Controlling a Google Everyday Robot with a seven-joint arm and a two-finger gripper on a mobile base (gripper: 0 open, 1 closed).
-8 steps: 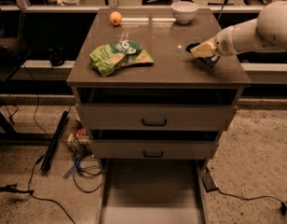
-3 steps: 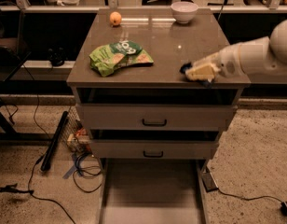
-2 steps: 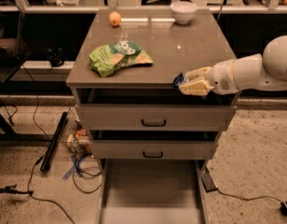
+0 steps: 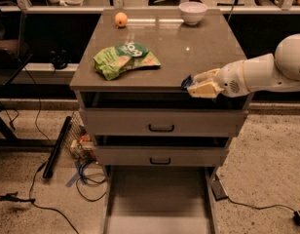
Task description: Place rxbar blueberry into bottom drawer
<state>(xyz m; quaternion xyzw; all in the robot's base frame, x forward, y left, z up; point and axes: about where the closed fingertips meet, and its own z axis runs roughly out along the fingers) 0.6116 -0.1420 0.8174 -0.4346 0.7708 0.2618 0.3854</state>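
The gripper (image 4: 194, 87) pinches the rxbar blueberry (image 4: 186, 82) at the worktop's (image 4: 189, 38) front edge. Pickup looks done (mid-carry, I judge). Lowering it into the open bottom drawer (image 4: 157, 199), well below the gripper, remains.

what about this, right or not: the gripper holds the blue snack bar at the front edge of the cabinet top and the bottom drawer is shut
Not quite: the bottom drawer is pulled out, not shut, as the camera view shows below the two closed drawers. The gripper does hold the blue snack bar at the front edge of the cabinet top.
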